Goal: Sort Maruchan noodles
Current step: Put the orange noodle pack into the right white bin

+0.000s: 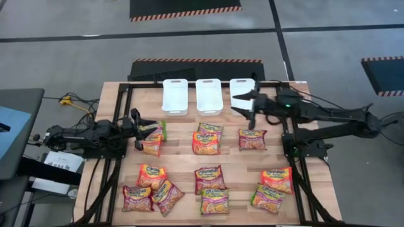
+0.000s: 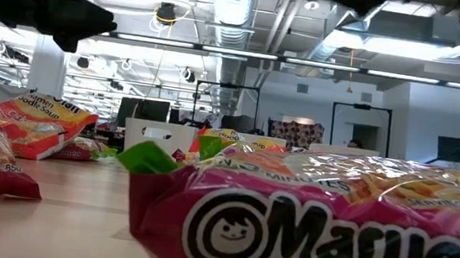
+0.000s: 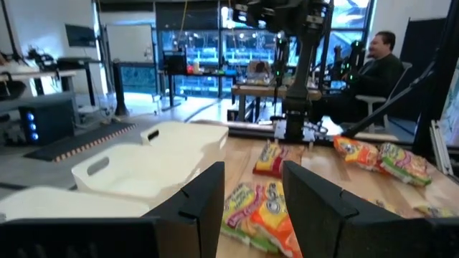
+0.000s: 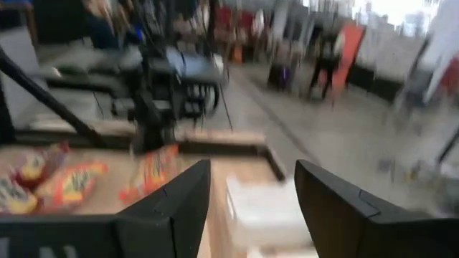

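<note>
- Packets [image 1: 206,144] lie scattered over the worktop [image 1: 233,165]; three bins [image 1: 209,96] stand empty along its far edge.
- Left gripper [image 1: 139,130] hovers empty by the worktop's left side, jaws partly closed.
- Right gripper [image 1: 247,104] hangs wide and empty over the right bin [image 1: 238,88].
- Advice: grasp one packet, lift it clear of its neighbour [image 1: 160,128], match its trim to one bin, release low.

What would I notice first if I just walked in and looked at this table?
Bright orange noodle packets lie scattered over the wooden table. Three white bins line its far edge. The right gripper hangs open over the rightmost bin, and the left gripper sits at packets near the table's left side.
</note>
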You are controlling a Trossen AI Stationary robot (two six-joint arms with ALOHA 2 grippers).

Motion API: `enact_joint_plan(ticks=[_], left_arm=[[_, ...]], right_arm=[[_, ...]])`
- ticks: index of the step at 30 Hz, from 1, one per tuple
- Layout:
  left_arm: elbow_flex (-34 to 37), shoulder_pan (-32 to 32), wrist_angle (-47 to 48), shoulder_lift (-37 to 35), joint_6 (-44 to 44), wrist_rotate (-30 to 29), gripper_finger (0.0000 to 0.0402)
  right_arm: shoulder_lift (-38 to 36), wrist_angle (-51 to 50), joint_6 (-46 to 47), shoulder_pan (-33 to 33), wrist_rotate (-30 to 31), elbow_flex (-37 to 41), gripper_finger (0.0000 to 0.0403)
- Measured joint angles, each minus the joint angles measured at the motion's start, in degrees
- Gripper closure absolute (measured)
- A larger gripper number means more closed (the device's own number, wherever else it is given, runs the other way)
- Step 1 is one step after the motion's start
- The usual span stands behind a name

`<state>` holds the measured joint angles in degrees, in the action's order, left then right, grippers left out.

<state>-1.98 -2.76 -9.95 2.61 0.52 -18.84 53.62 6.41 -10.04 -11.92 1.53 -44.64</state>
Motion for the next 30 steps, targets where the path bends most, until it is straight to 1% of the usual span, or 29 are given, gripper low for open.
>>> enact_joint_plan(ticks=[2,5,8,11,18,22,26,30], left_arm=[[0.0,0.01,1.04,0.02,-0.15,0.01,0.0271],[0.0,0.0,1.99,0.0,-0.16,-0.04,0.0271],[0.0,0.01,2.07,0.01,-0.85,-0.02,0.0271],[-0.01,0.02,2.07,0.0,-1.01,-0.01,0.0271],[-0.02,0.01,2.39,0.0,-1.2,-0.02,0.0271],[-0.02,0.02,2.98,0.0,-1.62,-0.03,0.0271],[-0.02,0.01,3.0,0.0,-2.57,0.01,0.0271],[-0.02,0.01,3.44,0.01,-3.24,0.01,0.0271]], right_arm=[[2.7,-3.62,0.45,-1.5,-0.96,-1.6,0.0173],[6.22,-9.16,1.0,-4.22,-6.14,-3.41,0.0173],[9.68,-10.29,1.48,-6.04,-12.01,-4.27,0.0173],[12.98,-10.32,1.48,-7.14,-16.09,-4.38,0.0173],[21.69,-8.87,1.17,-6.64,-17.08,-4.4,0.0173],[27.0,-4.5,0.98,-5.34,-17.31,-4.4,0.0173],[32.0,-0.83,1.02,-4.19,-20.29,-4.4,0.0173],[35.9,1.37,1.22,-3.28,-20.81,-4.4,0.0173]])
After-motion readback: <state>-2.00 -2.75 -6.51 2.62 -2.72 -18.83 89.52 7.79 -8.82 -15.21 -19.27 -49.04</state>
